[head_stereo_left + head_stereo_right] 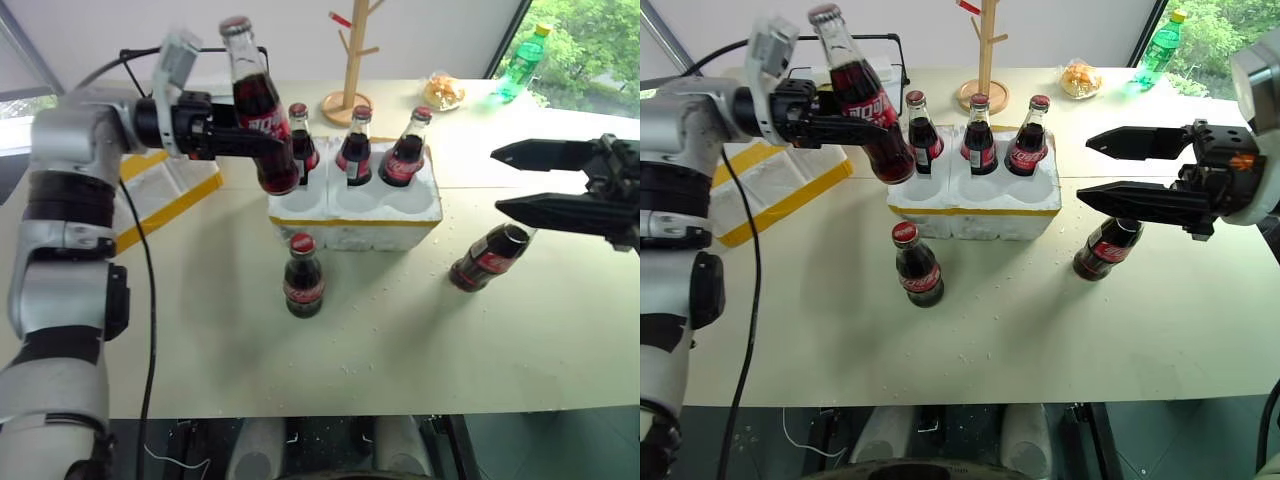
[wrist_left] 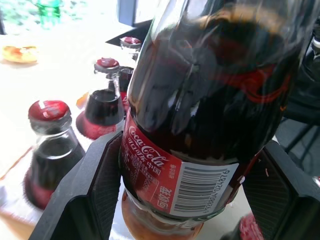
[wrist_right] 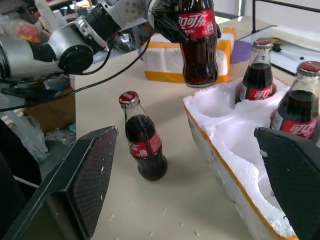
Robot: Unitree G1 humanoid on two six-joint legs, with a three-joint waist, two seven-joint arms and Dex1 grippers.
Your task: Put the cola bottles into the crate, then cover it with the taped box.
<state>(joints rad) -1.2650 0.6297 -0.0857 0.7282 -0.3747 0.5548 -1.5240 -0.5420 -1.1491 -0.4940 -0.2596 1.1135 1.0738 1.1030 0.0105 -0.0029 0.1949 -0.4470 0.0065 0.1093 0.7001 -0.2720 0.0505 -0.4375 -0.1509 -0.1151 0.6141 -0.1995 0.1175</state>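
Glass, smooth and breakable, wants a firm hold at the labelled belly: the left gripper (image 1: 262, 142) has its fingers clamped there on one of the cola bottles (image 1: 256, 106), above the crate's (image 1: 352, 220) near-left wells. Right gripper (image 1: 532, 181) hangs wide over a bottle standing on the counter (image 1: 420, 350).

The white styrofoam crate with round wells (image 1: 355, 215) sits at the frame's centre on the pale table (image 1: 420, 350); three small glass cola bottles (image 1: 357, 148) stand in its rear wells; a fourth bottle (image 1: 303, 277) stands upright just before it; a fifth (image 1: 487, 258) stands upright at right; a sixth (image 1: 258, 105) hangs above the crate's left end; the yellow-taped styrofoam box (image 1: 165, 195) lies at left; a wooden peg stand (image 1: 352, 60) rises behind.
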